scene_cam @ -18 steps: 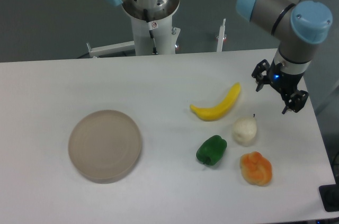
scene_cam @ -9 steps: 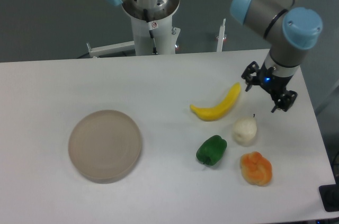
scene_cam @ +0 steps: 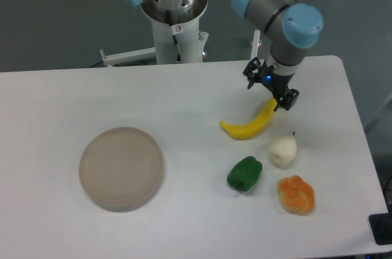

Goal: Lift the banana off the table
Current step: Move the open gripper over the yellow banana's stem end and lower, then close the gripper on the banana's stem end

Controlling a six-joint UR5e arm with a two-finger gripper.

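Observation:
The yellow banana (scene_cam: 250, 125) lies on the white table (scene_cam: 184, 100), right of centre, its upper tip pointing up and right. My gripper (scene_cam: 270, 90) hangs open and empty just above that upper tip, its two black fingers spread apart on either side of it. The wrist and blue-capped arm joint stand above the gripper.
A round beige-grey plate (scene_cam: 121, 168) sits at the front left. A white pear-like fruit (scene_cam: 283, 151), a green pepper (scene_cam: 244, 174) and a lumpy orange item (scene_cam: 296, 195) lie just in front of the banana. The robot base (scene_cam: 174, 20) stands at the back.
The gripper has moved left and toward the back, from near the table's right side to above the banana's upper tip. The objects have not moved.

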